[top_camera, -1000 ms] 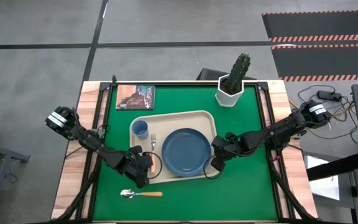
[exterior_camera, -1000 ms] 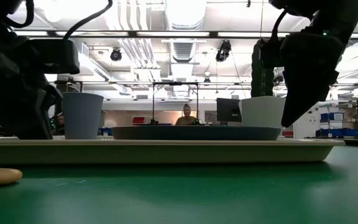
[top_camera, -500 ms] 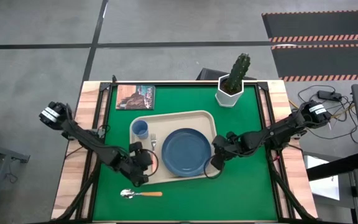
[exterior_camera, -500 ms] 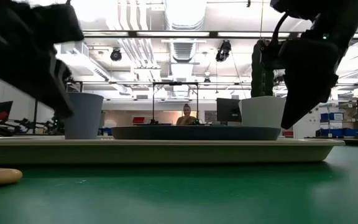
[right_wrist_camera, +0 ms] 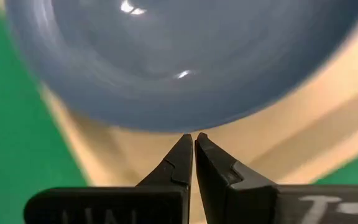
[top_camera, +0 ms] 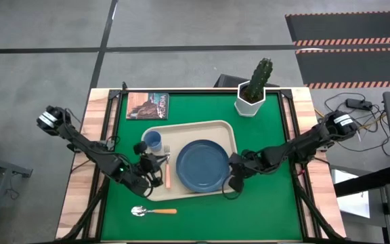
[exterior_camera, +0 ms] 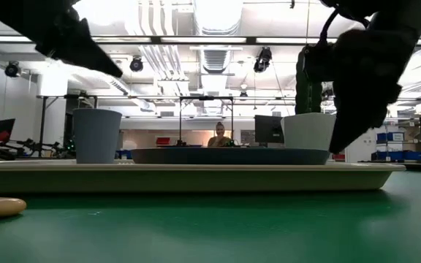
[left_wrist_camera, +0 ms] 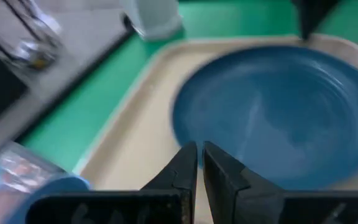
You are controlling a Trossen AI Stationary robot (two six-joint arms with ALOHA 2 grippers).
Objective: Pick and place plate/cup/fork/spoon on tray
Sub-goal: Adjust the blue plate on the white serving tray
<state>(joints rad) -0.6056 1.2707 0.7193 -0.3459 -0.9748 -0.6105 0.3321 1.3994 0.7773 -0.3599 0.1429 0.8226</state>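
Observation:
The slate-blue plate (top_camera: 203, 165), the light-blue cup (top_camera: 152, 140) and the fork (top_camera: 167, 169) lie on the cream tray (top_camera: 188, 126). The fork lies between cup and plate, with its salmon handle toward the near edge. The spoon (top_camera: 153, 211) lies on the green mat in front of the tray, bowl to the left. My left gripper (top_camera: 158, 161) is shut and empty, raised above the tray's left part beside the fork, and faces the plate (left_wrist_camera: 278, 112). My right gripper (top_camera: 233, 181) is shut and empty over the tray's near right corner, just off the plate's rim (right_wrist_camera: 179, 56).
A white pot with a cactus (top_camera: 250, 102) stands at the far right of the mat, and a small book (top_camera: 147, 106) lies at the far left. Bare green mat lies to the right of the tray and along the near edge around the spoon.
My left gripper has risen from tray height at the tray's near left corner and gone toward the far edge. The fork's salmon handle, covered by the gripper before, now shows lying on the tray.

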